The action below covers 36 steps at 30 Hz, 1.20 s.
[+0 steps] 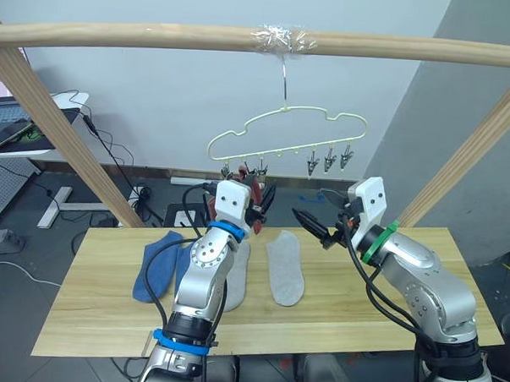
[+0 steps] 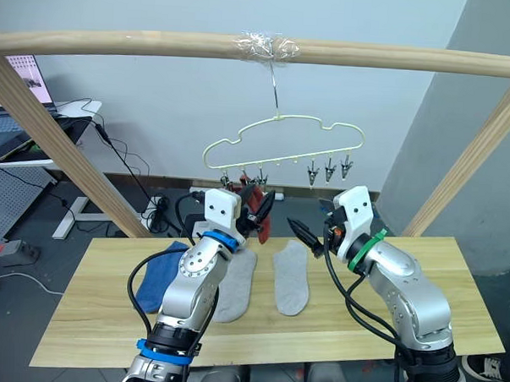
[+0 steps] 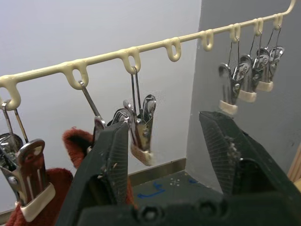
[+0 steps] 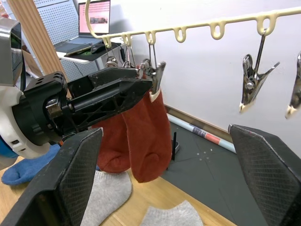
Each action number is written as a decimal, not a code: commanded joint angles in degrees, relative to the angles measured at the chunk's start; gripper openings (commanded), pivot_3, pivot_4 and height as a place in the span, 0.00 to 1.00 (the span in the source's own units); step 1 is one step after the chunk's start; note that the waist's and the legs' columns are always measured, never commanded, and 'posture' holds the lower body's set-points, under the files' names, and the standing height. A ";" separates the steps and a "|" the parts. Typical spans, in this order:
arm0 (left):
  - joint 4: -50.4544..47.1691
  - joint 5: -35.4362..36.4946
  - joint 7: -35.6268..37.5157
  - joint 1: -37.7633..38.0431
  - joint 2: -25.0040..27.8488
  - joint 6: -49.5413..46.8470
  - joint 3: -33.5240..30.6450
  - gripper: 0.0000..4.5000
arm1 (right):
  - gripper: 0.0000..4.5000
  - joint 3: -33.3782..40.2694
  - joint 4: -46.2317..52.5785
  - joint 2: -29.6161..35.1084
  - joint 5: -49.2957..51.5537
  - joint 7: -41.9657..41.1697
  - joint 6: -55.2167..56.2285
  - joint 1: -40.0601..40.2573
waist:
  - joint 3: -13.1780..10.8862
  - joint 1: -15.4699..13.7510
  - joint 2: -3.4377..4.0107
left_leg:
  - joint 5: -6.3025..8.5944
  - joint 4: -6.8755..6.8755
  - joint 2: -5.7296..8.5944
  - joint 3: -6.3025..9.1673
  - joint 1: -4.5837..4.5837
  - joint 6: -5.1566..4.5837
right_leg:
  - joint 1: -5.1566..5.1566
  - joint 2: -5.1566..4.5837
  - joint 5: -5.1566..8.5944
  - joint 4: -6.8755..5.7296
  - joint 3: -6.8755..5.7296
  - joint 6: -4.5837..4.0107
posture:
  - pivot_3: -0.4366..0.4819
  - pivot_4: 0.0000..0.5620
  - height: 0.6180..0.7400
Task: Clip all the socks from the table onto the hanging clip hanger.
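Table (image 1: 334,317): 2 blue (image 1: 154,267), 2 grey socks (image 1: 285,277); 2 red (image 4: 143,136) clipped.

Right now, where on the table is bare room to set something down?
The table is bare right of the grey socks, and along its front edge. It is crowded at the left-middle, where the blue socks and grey socks lie close together.

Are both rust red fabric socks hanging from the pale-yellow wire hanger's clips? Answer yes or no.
Yes: both rust red socks hang from grey metal clips on the pale-yellow wire hanger, above the wooden table.
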<state>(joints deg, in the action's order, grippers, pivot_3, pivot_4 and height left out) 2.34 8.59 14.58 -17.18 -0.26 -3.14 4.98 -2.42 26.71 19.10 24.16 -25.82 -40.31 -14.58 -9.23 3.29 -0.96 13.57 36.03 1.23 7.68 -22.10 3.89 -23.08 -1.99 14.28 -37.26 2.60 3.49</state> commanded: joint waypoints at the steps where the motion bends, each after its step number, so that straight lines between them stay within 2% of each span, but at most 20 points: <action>1: -3.00 -0.58 -0.02 -0.11 -0.25 1.08 0.78 0.59 | 1.00 0.98 1.44 -0.09 0.94 0.11 0.76 -0.73 | 0.00 0.00 0.00 | 0.00 0.00 0.00 0.00 0.00 0.00 | 0.00 0.00 0.00 0.00 0.00 0.00 | 0.36 0.23 1.00; 15: -9.61 -1.77 -0.72 1.93 1.71 0.63 0.57 0.59 | 1.00 1.07 1.02 -0.41 0.77 0.30 1.02 -0.69 | 0.02 0.00 0.03 | 0.00 0.00 -0.01 -0.01 0.01 0.00 | 0.00 0.00 -0.07 -0.02 0.00 -0.11 | 0.36 0.22 1.00; 20: -7.64 -1.41 -1.66 2.38 0.77 -0.51 0.30 0.59 | 1.00 1.22 0.99 -0.42 0.87 0.34 0.90 -0.87 | 0.02 0.01 0.02 | 0.00 0.01 0.00 -0.02 0.03 0.00 | 0.01 0.00 -0.06 -0.02 0.01 -0.09 | 0.36 0.22 1.00; 36: 2.50 -0.97 -2.44 -3.65 -2.13 2.62 -2.34 0.59 | 1.00 2.21 2.29 0.23 1.39 1.23 -0.20 -0.76 | 0.02 0.43 0.02 | -0.01 0.03 0.00 -0.02 0.03 -0.02 | 0.02 0.01 -0.06 -0.04 0.01 -0.10 | 0.32 0.24 1.00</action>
<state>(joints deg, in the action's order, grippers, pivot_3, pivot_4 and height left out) 5.37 6.93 12.47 -19.58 -2.04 -2.25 2.99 -1.62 26.71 19.05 24.45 -24.82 -40.74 -14.61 -9.21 3.73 -0.94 13.56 36.05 1.22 7.65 -22.07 3.87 -23.06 -1.98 14.21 -37.30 2.62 3.39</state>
